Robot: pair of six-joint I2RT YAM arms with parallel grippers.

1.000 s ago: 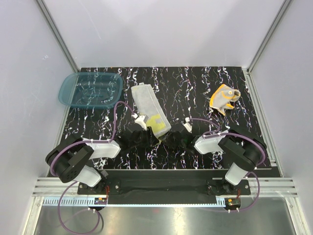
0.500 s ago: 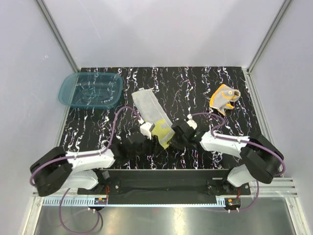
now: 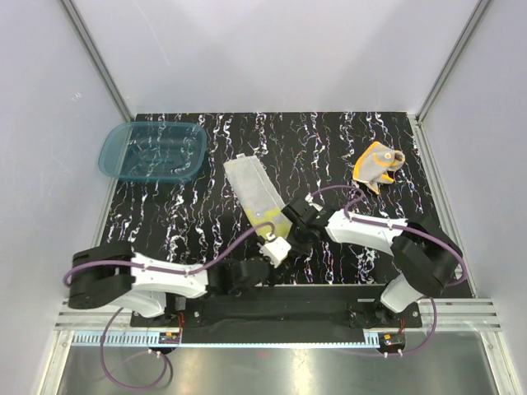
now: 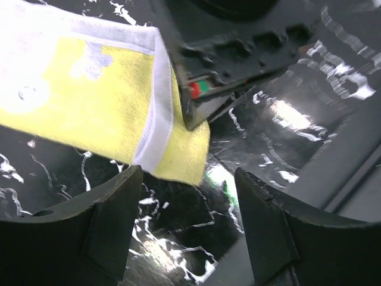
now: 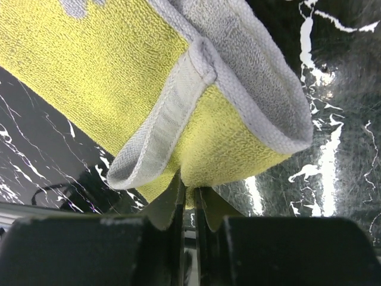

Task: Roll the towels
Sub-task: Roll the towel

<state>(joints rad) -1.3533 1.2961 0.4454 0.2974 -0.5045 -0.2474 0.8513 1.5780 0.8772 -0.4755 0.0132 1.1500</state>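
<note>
The pale yellow towel [image 3: 254,188] lies grey side up as a long strip in the middle of the table. Its near end is lifted, with the yellow side [image 5: 107,77] showing. My right gripper [image 5: 189,192] is shut on that end's corner and sits at the strip's near right [image 3: 295,224]. Just short of the same corner [image 4: 181,161], my left gripper [image 4: 187,205] stands open over bare table, holding nothing. From above it sits just in front of the strip [image 3: 278,242]. The orange towel [image 3: 377,164] lies crumpled at the far right, away from both grippers.
A translucent teal basin [image 3: 153,151] stands at the far left corner of the black marbled table [image 3: 329,148]. White walls close the table's sides and back. The arm bases and a rail [image 3: 272,313] run along the near edge.
The left gripper has opened, let go of the yellow towel and drawn back toward the near edge. The right gripper has shut on the towel's near end, and the strip has swung slightly right.
</note>
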